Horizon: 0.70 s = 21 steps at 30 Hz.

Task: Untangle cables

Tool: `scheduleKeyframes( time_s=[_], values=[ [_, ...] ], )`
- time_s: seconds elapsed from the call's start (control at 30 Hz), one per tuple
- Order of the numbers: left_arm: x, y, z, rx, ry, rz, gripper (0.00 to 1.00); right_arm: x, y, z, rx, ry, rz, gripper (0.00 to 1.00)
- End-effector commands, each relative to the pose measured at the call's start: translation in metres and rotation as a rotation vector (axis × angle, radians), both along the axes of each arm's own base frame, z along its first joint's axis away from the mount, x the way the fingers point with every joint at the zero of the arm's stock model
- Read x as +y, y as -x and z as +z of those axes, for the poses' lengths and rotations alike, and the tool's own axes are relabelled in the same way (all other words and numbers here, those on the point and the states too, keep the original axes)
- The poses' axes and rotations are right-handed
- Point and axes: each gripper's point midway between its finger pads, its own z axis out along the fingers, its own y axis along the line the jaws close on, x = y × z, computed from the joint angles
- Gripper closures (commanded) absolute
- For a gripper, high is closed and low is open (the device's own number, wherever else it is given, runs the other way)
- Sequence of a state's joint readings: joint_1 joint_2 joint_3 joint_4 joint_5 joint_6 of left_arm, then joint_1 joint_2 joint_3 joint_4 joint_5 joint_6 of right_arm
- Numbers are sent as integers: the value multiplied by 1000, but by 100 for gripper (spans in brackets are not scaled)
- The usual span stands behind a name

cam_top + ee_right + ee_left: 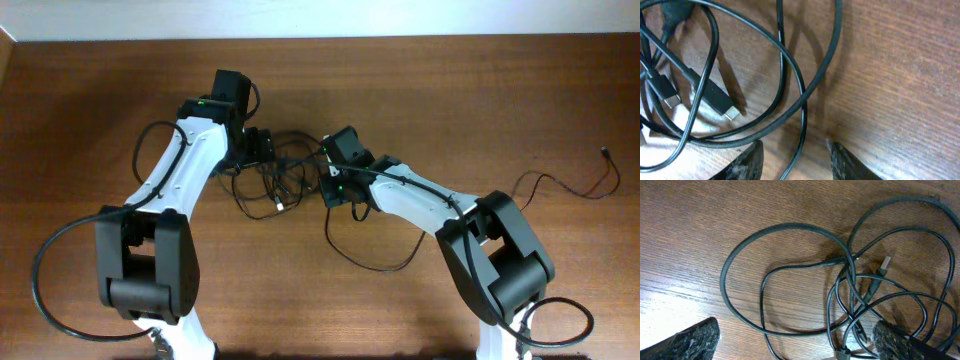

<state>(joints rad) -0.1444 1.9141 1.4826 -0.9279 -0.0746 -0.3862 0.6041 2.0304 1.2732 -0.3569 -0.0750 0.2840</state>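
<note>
on the left, my left end effector hangs spread wide over the knot of cables in the middle of the desk, pinching nothing. further right, my right end effector is spread too, one black strand running between its fingers. i judge i'm choosing a strand: next i should close on it and draw it gently rightward, out of the knot.

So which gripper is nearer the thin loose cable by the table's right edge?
Right. The right gripper is at the tangle's near side to the thin cable; the left gripper sits beyond the tangle.
</note>
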Motion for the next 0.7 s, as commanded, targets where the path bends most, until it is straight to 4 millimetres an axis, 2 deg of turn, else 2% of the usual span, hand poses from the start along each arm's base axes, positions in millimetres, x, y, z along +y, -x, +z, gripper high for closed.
scheduleKeyframes(
  time_s=[0.0, 0.13, 0.2, 0.27, 0.33, 0.4, 0.53, 0.67],
  values=[
    [-1, 3, -6, 18, 8, 2, 1, 1, 3, -20, 16, 2, -5, 52],
    [-1, 3, -6, 18, 8, 2, 1, 1, 2, -24, 17, 7, -7, 50],
    [-1, 3, -6, 18, 8, 2, 1, -1, 5, -38, 38, 21, -7, 49],
    [-1, 3, -6, 18, 8, 2, 1, -4, 8, -64, 68, 49, -8, 44],
    [-1, 3, -6, 18, 8, 3, 1, -8, 12, -81, 92, 69, -9, 45],
    [-1, 3, -6, 19, 8, 2, 1, -11, 18, -94, 120, 88, -9, 60],
    [-1, 3, -6, 18, 8, 2, 1, -14, 20, -96, 132, 98, -7, 86],
    [-1, 3, -6, 19, 8, 2, 1, -15, 23, -97, 142, 105, -7, 87]
  ],
)
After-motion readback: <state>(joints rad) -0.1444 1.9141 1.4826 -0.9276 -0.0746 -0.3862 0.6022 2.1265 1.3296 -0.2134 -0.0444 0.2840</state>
